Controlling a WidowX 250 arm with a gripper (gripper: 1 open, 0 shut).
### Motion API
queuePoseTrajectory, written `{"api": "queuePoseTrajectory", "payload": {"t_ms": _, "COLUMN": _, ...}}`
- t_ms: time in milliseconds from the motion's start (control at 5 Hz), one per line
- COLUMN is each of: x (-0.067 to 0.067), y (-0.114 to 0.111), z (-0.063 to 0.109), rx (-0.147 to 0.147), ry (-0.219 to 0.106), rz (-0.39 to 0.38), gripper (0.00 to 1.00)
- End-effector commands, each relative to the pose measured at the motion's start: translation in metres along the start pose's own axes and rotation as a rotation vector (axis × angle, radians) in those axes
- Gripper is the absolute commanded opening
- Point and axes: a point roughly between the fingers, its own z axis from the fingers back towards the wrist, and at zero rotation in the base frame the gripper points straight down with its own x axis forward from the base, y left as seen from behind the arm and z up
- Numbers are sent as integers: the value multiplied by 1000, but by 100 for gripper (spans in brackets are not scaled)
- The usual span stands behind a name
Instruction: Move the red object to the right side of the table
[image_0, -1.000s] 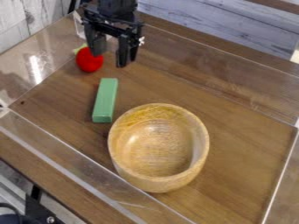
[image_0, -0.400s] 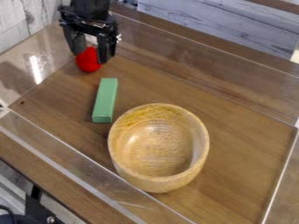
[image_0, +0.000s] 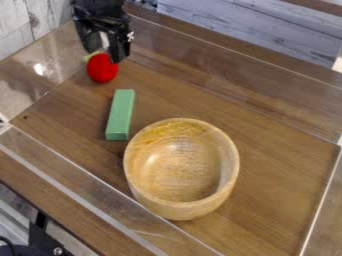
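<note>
Since a second ago the claw (image_0: 103, 47) has slid leftward across the picture and risen a little, from beside the red object (image_0: 100, 67) to right over it — the fruit itself has not budged. The claw hangs pointing straight down with its fingers spread wide and nothing between them, a stance that reads as lining up for a top-down pick. The red object sits just below the fingertips, at the far left of the worktop (image_0: 267, 110), near the clear wall. The green block (image_0: 120, 113) lies nearer the camera than the claw, and the wooden bowl (image_0: 182, 166) lies further on, to the right — both off the claw's line of descent.
</note>
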Motion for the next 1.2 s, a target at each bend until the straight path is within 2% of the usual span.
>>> {"api": "queuePoseTrajectory", "payload": {"t_ms": 0, "x": 18, "y": 21, "z": 13, "rx": 35, "ry": -70, "rz": -29, "gripper": 100}}
{"api": "queuePoseTrajectory", "payload": {"t_ms": 400, "x": 25, "y": 21, "z": 27, "rx": 22, "ry": -80, "rz": -89, "gripper": 100}}
{"api": "queuePoseTrajectory", "payload": {"t_ms": 600, "x": 28, "y": 39, "z": 27, "rx": 17, "ry": -82, "rz": -86, "gripper": 100}}
{"api": "queuePoseTrajectory", "payload": {"t_ms": 800, "x": 30, "y": 51, "z": 24, "rx": 10, "ry": -82, "rz": -67, "gripper": 100}}
{"api": "queuePoseTrajectory", "payload": {"t_ms": 1000, "x": 22, "y": 48, "z": 17, "rx": 5, "ry": -80, "rz": -9, "gripper": 100}}
